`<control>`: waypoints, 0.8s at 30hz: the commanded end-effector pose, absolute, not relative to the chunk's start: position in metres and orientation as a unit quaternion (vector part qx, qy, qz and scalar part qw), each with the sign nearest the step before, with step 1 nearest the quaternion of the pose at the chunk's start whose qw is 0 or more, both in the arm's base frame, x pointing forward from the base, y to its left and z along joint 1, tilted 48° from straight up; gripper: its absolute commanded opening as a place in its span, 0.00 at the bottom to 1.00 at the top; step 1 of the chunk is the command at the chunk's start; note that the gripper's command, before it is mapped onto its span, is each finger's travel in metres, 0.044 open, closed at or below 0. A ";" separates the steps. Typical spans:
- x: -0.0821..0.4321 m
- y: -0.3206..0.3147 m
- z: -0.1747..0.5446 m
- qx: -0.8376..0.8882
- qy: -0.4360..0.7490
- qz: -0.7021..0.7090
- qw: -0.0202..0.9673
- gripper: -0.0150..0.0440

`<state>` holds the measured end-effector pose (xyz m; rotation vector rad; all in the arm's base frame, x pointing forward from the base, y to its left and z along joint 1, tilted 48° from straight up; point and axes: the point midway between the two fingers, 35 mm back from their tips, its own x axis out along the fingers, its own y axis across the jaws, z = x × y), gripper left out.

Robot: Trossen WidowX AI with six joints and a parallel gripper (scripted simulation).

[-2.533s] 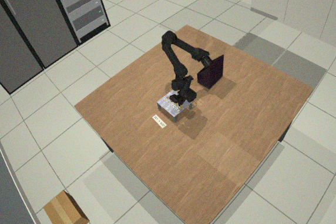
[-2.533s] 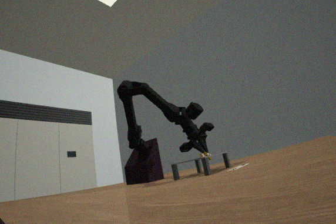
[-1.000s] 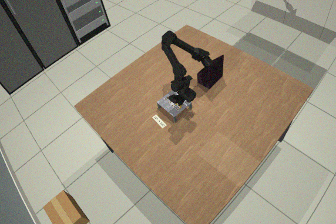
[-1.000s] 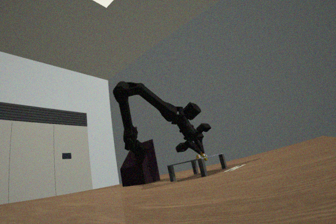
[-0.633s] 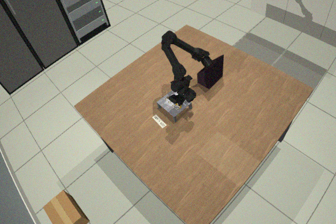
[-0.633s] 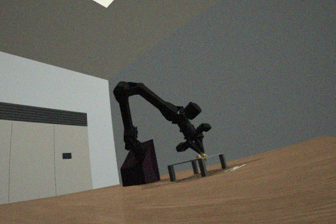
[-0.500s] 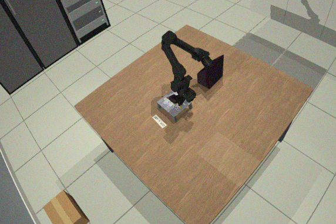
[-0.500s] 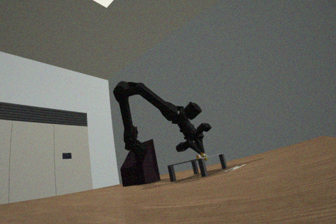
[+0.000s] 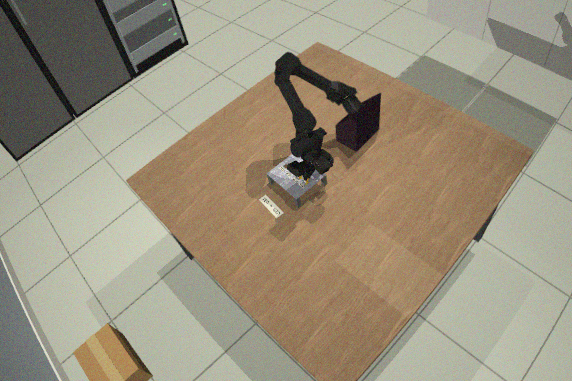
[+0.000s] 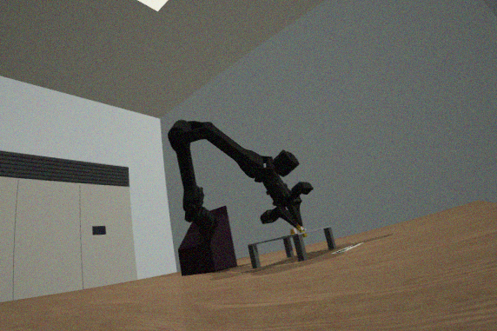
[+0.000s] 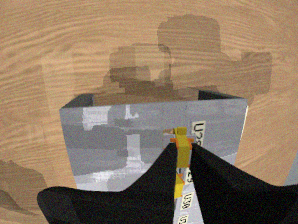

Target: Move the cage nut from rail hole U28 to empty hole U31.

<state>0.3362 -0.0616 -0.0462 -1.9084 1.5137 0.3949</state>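
The grey rail plate [image 9: 291, 187] [image 10: 271, 241] [image 11: 102, 150] stands on short legs, with hole labels along a white strip. My gripper [image 9: 305, 179] [image 10: 300, 227] [image 11: 181, 148] is shut on a yellow cage nut [image 11: 183, 154] with orange wings showing at its sides. The fingertips are low at the plate, beside the U28 label [image 11: 198, 131] in the wrist view. Whether the nut touches the plate or sits in a hole cannot be told. Another yellow piece [image 11: 179, 187], apparently the other nut, shows between the fingers, nearer the U29 and U30 labels. Hole U31 is hidden.
A paper label [image 9: 271, 206] [image 10: 347, 248] lies on the wooden table [image 9: 380, 191] [image 10: 391, 270] beside the rail plate. A dark box-shaped block [image 9: 360, 126] [image 10: 210, 246] stands at the arm's base. The rail's legs stand under its corners.
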 end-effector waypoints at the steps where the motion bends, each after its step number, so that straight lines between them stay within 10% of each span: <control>1: 0.337 -0.061 -0.046 -0.728 0.580 0.149 0.332 0.30; 24: 0.338 -0.061 -0.045 -0.719 0.591 0.154 0.330 0.30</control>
